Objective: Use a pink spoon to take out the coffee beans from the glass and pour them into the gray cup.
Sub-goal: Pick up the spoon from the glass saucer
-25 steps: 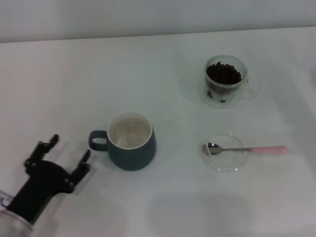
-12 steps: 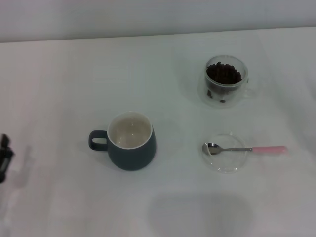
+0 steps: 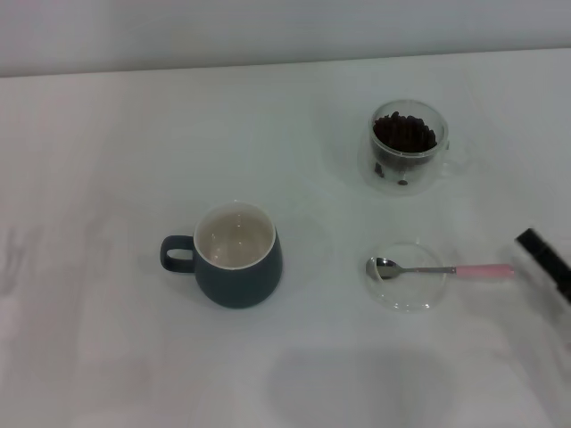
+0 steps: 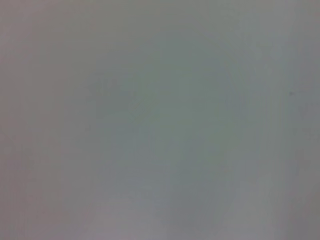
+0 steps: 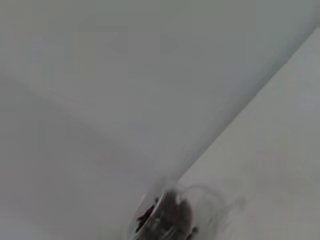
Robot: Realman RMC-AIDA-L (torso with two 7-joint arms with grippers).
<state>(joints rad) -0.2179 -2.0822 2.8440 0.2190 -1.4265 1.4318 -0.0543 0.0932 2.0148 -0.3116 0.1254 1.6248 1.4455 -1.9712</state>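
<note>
Right gripper [image 3: 546, 260], jaws unreadable, should close on the spoon [image 3: 443, 268] handle's right end, clear of the dish [image 3: 409, 299].

The pink spoon [image 3: 439, 268] lies on a dish [image 3: 409, 294], right of the gray cup [image 3: 236, 256].

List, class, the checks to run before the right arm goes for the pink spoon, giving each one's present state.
1. Pink spoon free, bowl on the clear dish: ok.
2. Glass upright, holding coffee beans: ok.
3. Gray cup upright, nothing seen inside: ok.
4. Right gripper beside the spoon's handle end: ok.
5. Its jaws open: cannot tell.
6. Left gripper out of the way: ok, not in view.
</note>
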